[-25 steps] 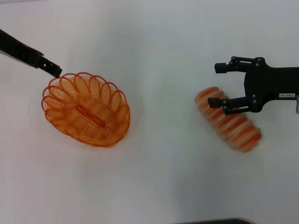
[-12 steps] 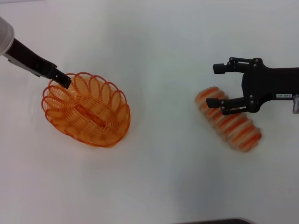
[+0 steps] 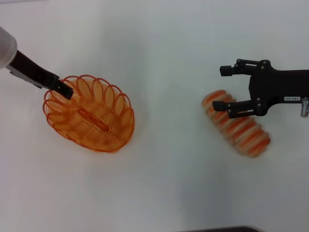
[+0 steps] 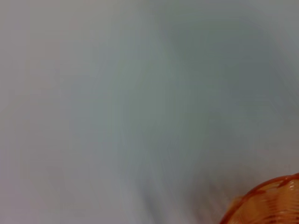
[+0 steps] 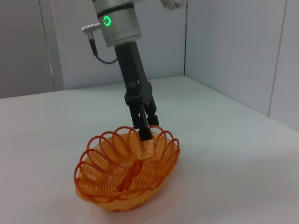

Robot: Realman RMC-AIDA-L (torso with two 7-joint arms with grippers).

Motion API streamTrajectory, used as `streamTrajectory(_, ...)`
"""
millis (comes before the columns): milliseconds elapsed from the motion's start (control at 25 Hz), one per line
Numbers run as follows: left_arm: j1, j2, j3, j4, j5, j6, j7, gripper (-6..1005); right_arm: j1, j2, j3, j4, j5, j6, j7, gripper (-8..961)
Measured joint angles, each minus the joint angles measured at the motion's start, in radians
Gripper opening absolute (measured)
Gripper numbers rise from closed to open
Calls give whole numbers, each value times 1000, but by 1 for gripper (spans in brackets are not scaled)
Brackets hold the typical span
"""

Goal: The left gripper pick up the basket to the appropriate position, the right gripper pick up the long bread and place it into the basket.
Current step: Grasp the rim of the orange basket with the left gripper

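We see the left gripper (image 3: 66, 91) tip at the basket's (image 3: 89, 113) far-left rim, dipping just inside in the right wrist view; whether its fingers grip the wire we cannot tell | right gripper (image 3: 224, 88) spread wide, holding nothing, one finger over the long bread's (image 3: 236, 123) far end | basket well left of the bread, both on the white table (image 3: 169, 183)

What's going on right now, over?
Left gripper at basket rim, grip unclear. Right gripper open over long bread, not lifted. Nothing between them.
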Motion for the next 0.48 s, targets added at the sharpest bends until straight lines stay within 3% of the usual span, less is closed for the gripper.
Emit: streamTrajectory(480,-3,6,10,-29,0,-17,-4,839,4,-1,0,1,2,4,0,928)
